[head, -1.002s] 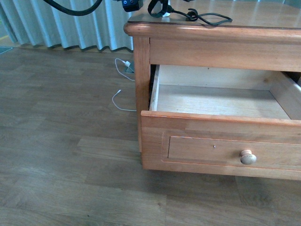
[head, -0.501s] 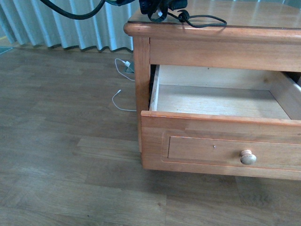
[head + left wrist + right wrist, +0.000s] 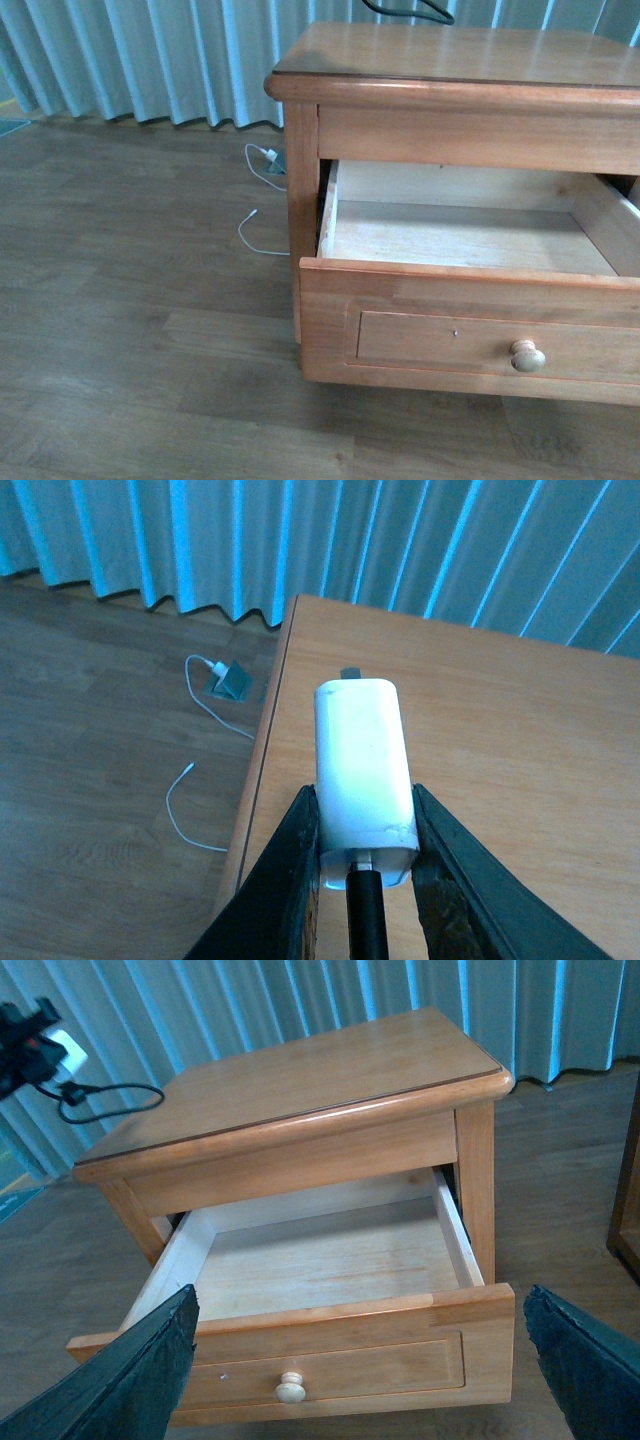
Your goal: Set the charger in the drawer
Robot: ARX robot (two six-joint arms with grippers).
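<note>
My left gripper [image 3: 364,795] is shut on the white charger [image 3: 362,765], one finger on each side, and the black cable [image 3: 366,925] leaves the charger's near end. It is held in the air over the nightstand top [image 3: 480,740]. In the right wrist view the left gripper [image 3: 28,1048] and the charger [image 3: 68,1052] hang by the top's far corner, with the cable [image 3: 110,1093] looping down. In the front view only a loop of cable [image 3: 410,10] shows. The drawer [image 3: 470,335] is pulled out and empty inside, with its pale knob [image 3: 527,355] on the front. My right gripper [image 3: 360,1298] is open in front of the drawer [image 3: 330,1355].
A thin white cable [image 3: 252,222] and its white plug [image 3: 268,154] lie on the wooden floor left of the nightstand, and show in the left wrist view [image 3: 190,800]. Blue-grey curtains [image 3: 150,60] hang behind. A dark furniture edge [image 3: 628,1190] stands to one side.
The left gripper with the charger has risen off the nightstand top and out of the front view's upper edge. Only a loop of the black cable still shows there.
</note>
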